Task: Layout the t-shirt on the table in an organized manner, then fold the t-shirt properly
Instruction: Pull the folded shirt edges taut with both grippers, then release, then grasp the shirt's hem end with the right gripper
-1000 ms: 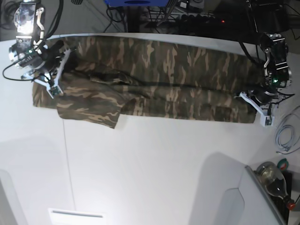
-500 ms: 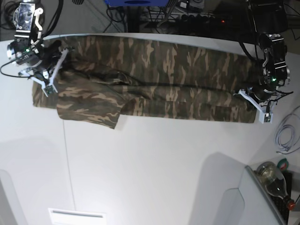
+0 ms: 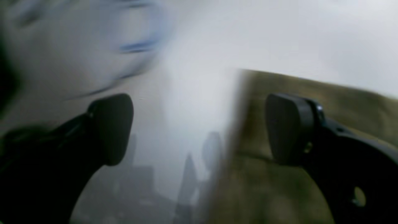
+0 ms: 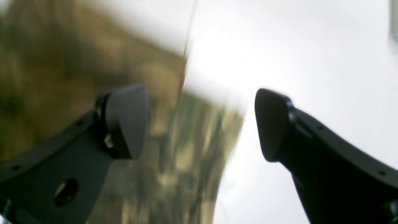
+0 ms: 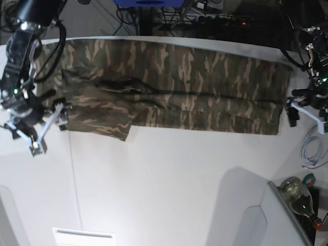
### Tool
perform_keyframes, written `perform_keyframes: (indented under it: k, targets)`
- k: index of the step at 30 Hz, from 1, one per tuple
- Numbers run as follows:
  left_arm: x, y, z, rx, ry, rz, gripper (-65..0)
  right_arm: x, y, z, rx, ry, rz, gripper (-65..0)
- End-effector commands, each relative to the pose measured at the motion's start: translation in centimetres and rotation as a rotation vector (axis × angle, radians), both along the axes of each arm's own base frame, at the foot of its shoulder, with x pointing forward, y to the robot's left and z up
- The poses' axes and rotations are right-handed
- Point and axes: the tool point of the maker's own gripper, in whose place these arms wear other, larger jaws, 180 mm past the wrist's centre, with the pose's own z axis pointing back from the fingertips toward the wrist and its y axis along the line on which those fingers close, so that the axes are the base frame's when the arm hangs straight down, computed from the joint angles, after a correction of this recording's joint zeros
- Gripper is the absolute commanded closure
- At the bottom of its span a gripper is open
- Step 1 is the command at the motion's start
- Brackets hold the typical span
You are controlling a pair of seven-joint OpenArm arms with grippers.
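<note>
Looking at the t-shirt (image 5: 179,87) stretched as a long camouflage band along the far side of the worktop (image 5: 169,179), apparently folded lengthwise, reaching nearly from the left end to the right end. Finding the right fingers (image 5: 38,137) spread apart just off the band's near-left corner, gripping nothing. Over on the right, finding the left fingers (image 5: 309,111) equally wide and empty, just beside the shirt's right edge. Confirming it from the blurred wrist views: cloth behind only 1 pad of each pair, bare white worktop behind the other, nothing pinched. Now for the trouble. Noting a rumpled ridge and a skewed flap hanging toward the near side at the left third. Risking a locked-in lump and crooked edges by folding straight over that without smoothing first. Could also pinch just the top layer on the next grab, peeling the fold open instead of carrying it. Watching the far hem too, sitting close to the far edge of the worktop. Might drag it over by pulling unevenly, 1 arm ahead of the other. Minding as well the loose cable (image 5: 311,148) and the bottle (image 5: 297,197) on the right, near enough to catch on a low sweep.
</note>
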Motion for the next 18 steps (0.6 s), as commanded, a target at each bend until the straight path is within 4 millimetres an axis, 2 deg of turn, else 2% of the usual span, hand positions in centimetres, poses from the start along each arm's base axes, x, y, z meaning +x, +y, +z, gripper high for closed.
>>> perform_keyframes:
  k: [1,4,8,11,14,18]
  targets:
    - [-0.1,1.8,1.7,0.026,-0.047,0.033,-65.0,1.2,0.0,-0.1,0.021,-0.003,-0.008,-50.6]
    - [-3.7,4.9,1.8,0.041,-0.035,0.129,-65.0,3.2,-0.6,-2.3,0.062,0.067,-0.020,-50.6]
    - [-6.8,6.9,1.8,0.059,-0.012,0.192,-65.0,4.5,-0.5,-4.3,0.114,0.139,-0.028,-50.6]
    - [-7.9,7.0,1.8,0.055,0.003,0.170,-65.0,4.9,-0.9,-5.2,0.132,0.164,-0.035,-50.6]
    - [-8.3,6.9,1.8,0.036,0.002,0.138,-65.0,4.8,-0.4,-6.1,0.159,0.190,-0.035,-50.1]
    - [-8.8,7.1,1.2,0.020,0.014,0.152,-65.0,3.8,0.3,-7.9,0.186,0.250,-0.034,-42.5]
